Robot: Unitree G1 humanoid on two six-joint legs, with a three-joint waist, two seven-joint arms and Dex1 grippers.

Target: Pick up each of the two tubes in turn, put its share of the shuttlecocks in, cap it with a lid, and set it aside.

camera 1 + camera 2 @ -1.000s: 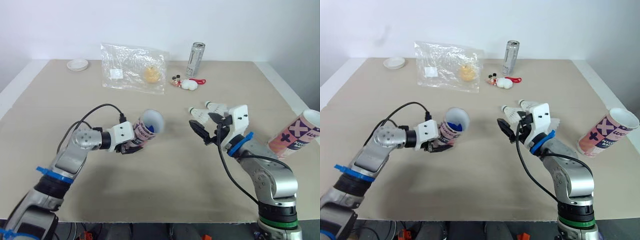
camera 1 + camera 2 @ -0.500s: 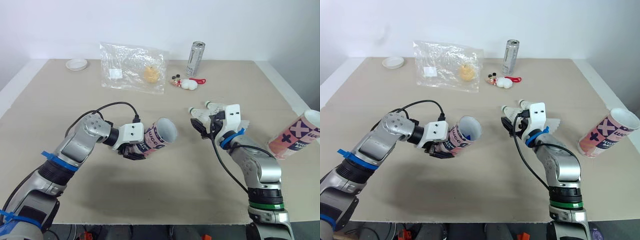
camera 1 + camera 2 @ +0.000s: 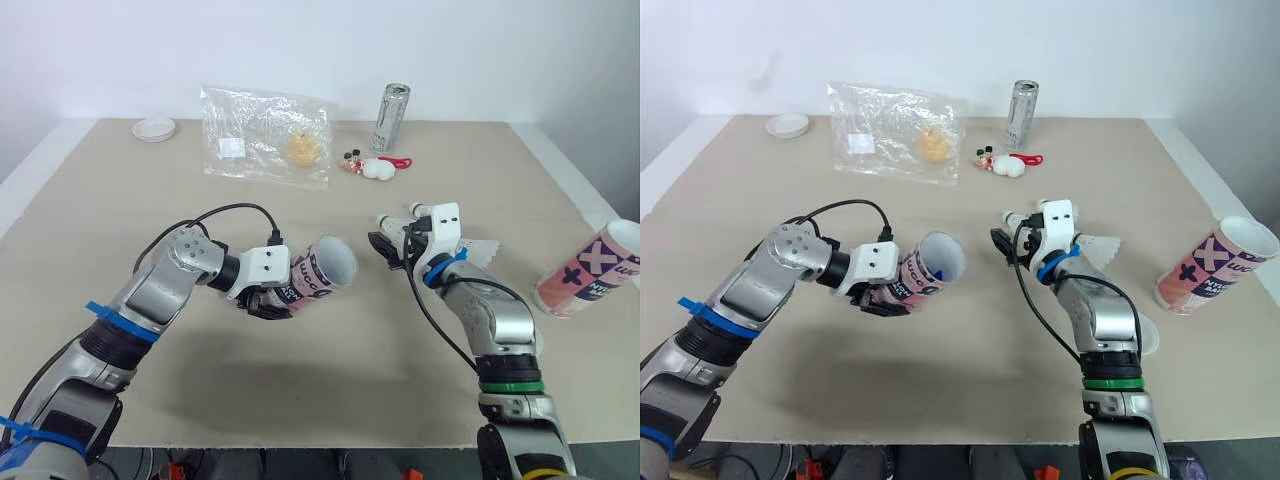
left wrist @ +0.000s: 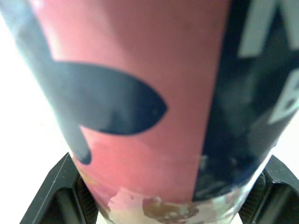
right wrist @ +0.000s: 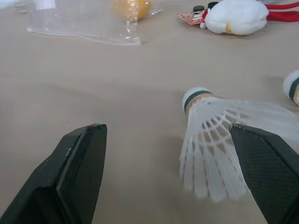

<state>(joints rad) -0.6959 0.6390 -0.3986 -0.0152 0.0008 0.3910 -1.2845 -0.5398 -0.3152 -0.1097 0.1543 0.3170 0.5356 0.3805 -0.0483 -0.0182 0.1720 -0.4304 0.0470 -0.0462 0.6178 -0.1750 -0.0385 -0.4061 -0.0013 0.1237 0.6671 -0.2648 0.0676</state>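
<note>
Right claw [image 5: 166, 135] has advanced, gaping over lattice-skirted shuttlecock [image 5: 212, 140]; left claw [image 3: 262, 303] clamps glossy pink tube [image 3: 320, 275].

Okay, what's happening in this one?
The left pincer grips a pink tube above the table, tilted with its open mouth toward the right arm. The right pincer is open and lined up on a shuttlecock lying on the table, not yet grasped. The second tube sits uncapped at the table's right edge.

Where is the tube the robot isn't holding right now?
In the eye views the free tube is at the table's right edge, well to the right of the right gripper and the shuttlecocks, touching neither.
</note>
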